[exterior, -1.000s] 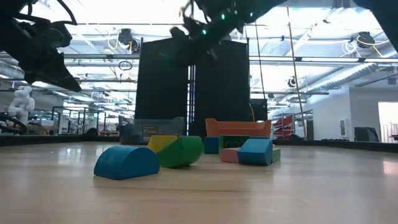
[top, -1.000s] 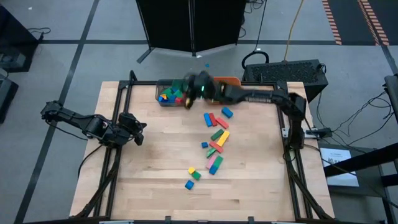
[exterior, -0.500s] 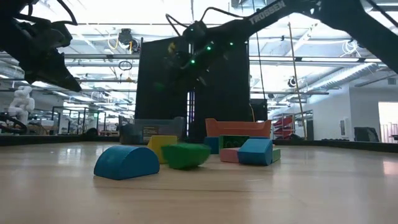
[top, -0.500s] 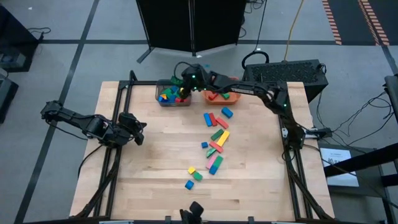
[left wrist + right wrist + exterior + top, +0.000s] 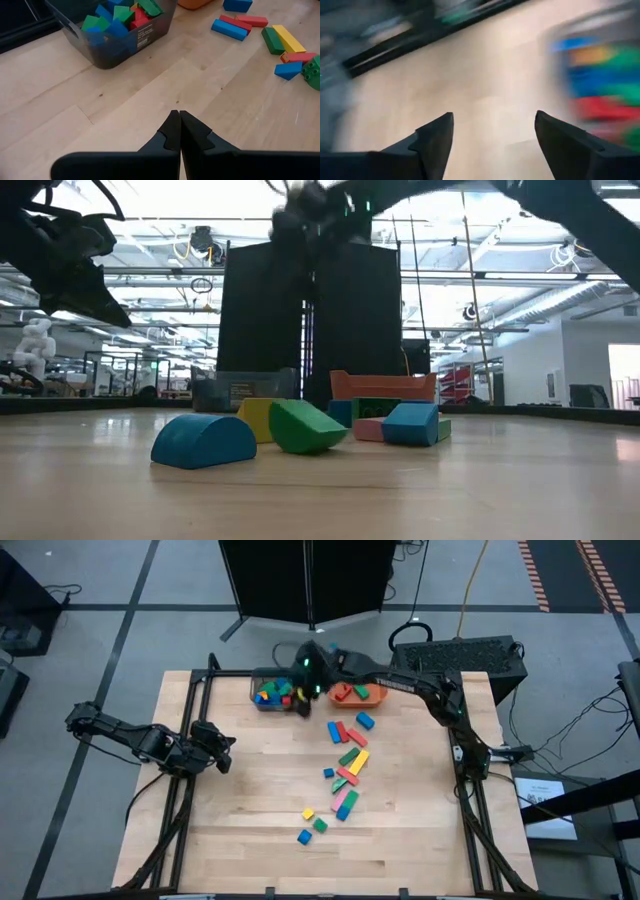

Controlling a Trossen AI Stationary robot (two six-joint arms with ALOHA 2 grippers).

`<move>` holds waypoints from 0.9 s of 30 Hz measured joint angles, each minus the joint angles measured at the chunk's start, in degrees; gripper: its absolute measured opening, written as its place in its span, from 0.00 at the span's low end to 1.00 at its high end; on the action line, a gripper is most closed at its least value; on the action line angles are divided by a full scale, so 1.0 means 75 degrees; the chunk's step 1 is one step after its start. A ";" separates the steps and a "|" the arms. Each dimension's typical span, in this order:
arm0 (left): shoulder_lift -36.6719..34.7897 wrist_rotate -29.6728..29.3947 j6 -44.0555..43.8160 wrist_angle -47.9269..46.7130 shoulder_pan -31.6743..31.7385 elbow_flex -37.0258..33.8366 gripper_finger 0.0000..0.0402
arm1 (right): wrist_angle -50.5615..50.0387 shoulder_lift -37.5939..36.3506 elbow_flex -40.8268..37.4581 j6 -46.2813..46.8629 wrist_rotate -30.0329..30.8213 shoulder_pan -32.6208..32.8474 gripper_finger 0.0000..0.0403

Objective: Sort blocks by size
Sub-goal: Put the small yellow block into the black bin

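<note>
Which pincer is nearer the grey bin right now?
The right pincer: it hangs at the grey bin by its right end, fingers apart. The left pincer waits shut over the table's left side, well short of it.

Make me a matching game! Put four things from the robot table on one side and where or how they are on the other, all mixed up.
Things:
1. grey bin
2. orange bin
3. left gripper
4. yellow bar

Places or states:
A. jaws shut
B. lying loose on the table
C. at the back edge, holding only a few blocks
D. heaped with many blocks

Pairs: 1-D, 2-C, 3-A, 4-B
</note>
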 joint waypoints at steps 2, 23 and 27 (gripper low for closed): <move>0.0003 -0.0030 0.0000 0.0000 -0.0003 0.0000 0.00 | -0.0578 -0.0081 0.0008 -0.0380 -0.0597 0.0587 0.64; 0.0003 -0.0099 -0.0009 -0.0003 0.0000 0.0000 0.00 | 0.0532 0.0006 -0.3135 -0.2529 0.1861 0.3886 0.61; 0.0003 -0.0101 -0.0012 -0.0002 -0.0002 0.0002 0.00 | 0.1136 0.0004 -0.3544 -0.2416 0.1882 0.3931 0.61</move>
